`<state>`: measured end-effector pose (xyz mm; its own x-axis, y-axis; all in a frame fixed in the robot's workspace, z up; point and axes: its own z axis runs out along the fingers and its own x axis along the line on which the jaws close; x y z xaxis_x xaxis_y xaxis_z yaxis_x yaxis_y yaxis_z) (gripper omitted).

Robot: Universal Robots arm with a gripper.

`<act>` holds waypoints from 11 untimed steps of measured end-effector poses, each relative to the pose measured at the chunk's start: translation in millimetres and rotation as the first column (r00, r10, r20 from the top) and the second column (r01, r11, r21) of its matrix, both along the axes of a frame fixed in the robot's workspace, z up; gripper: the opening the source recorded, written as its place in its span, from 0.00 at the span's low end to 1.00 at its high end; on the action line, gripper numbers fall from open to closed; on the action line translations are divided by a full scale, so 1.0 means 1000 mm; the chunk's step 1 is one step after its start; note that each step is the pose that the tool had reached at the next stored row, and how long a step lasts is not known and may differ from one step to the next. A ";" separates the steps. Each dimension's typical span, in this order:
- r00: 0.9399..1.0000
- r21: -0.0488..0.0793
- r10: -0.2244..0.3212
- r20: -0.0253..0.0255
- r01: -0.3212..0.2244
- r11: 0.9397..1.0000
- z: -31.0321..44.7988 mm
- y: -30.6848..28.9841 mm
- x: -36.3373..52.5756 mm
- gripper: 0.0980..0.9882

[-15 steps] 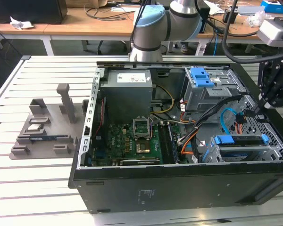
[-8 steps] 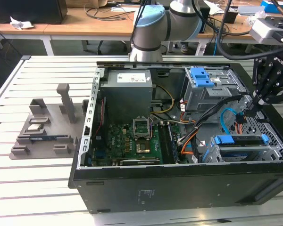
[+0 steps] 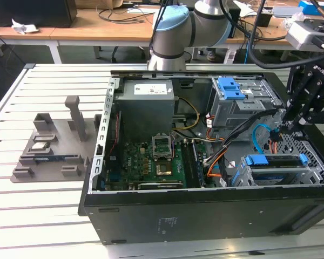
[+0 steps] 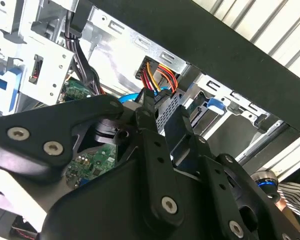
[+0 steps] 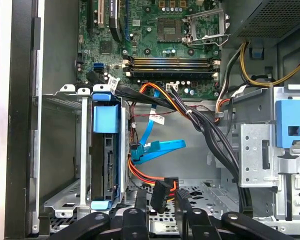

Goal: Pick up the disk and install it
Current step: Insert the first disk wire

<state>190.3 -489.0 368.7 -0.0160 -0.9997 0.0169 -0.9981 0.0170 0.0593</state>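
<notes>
inside the metal cage, blue-railed disk sits upright.

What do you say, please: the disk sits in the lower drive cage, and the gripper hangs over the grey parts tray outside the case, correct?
Not quite: the disk does sit in the lower drive cage, but the exterior view shows the gripper hanging over the case beside that cage, not over the tray.

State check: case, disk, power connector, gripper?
computer case: lying on its side, side open
disk: on edge in the lower cage
power connector: unplugged, apart from the disk
gripper: at the power connector, not on the disk
</notes>
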 end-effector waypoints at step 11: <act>1.000 -0.015 0.000 0.000 0.000 1.000 -0.0085 0.0192 0.0000 0.30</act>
<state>190.3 -469.8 360.3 -0.0160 -0.9994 0.0318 -0.9981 0.0179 0.0591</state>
